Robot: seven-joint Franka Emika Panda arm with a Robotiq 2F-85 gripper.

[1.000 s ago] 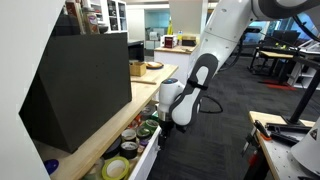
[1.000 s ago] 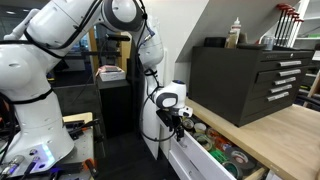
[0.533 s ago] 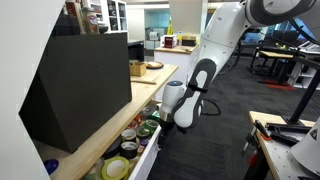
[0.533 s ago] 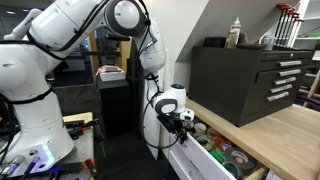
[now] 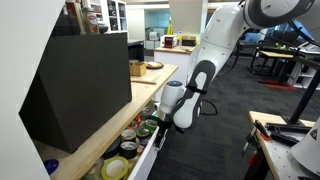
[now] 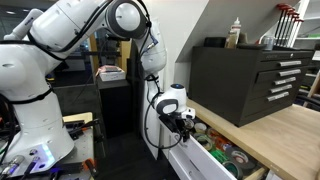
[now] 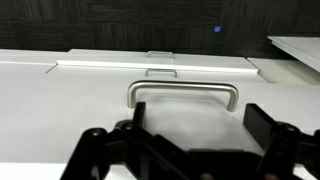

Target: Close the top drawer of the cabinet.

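Wrist view: the claw [image 7: 188, 148] faces the top drawer's [image 7: 60, 110] flat white front, jaws spread and empty.
The handle [image 7: 183, 94] lies straight ahead of the claw, its bar running side to side. In an exterior view the drawer stands pulled out of the cabinet [image 6: 282, 130], tape rolls [image 5: 125, 148] showing; closing it likely means pushing straight toward the cabinet.

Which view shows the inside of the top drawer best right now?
The exterior view facing along the open drawer: it looks down onto the tape rolls inside. The exterior view from the opposite end shows the drawer with its contents smaller. The wrist view shows white fronts and a handle.
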